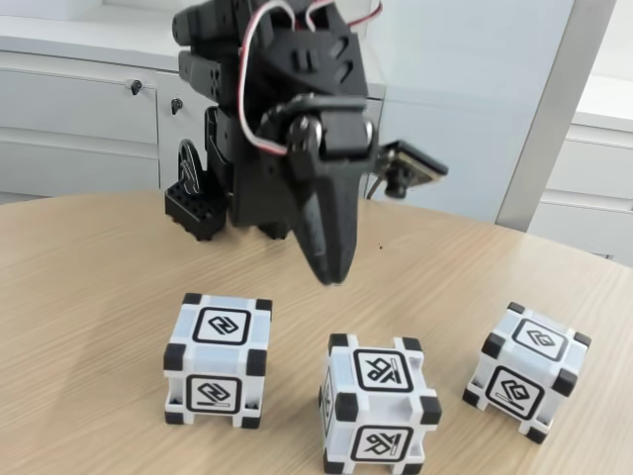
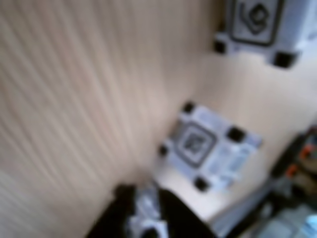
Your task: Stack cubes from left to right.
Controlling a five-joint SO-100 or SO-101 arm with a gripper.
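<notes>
Three white cubes with black corners stand in a row on the wooden table (image 1: 89,287) in the fixed view: a left cube (image 1: 218,358), a middle cube (image 1: 379,401) and a right cube (image 1: 526,369). None is stacked. My black gripper (image 1: 331,273) hangs point down above the table, behind the gap between the left and middle cubes. Its fingers are shut together and hold nothing. The blurred wrist view shows one cube (image 2: 208,148) at the centre and another cube (image 2: 257,22) at the top right, with the gripper (image 2: 143,215) at the bottom edge.
The arm's black base (image 1: 203,203) sits at the back of the table, near its curved far edge. White cabinets (image 1: 79,119) stand behind it. Bare wood lies left of the cubes and between the base and the row.
</notes>
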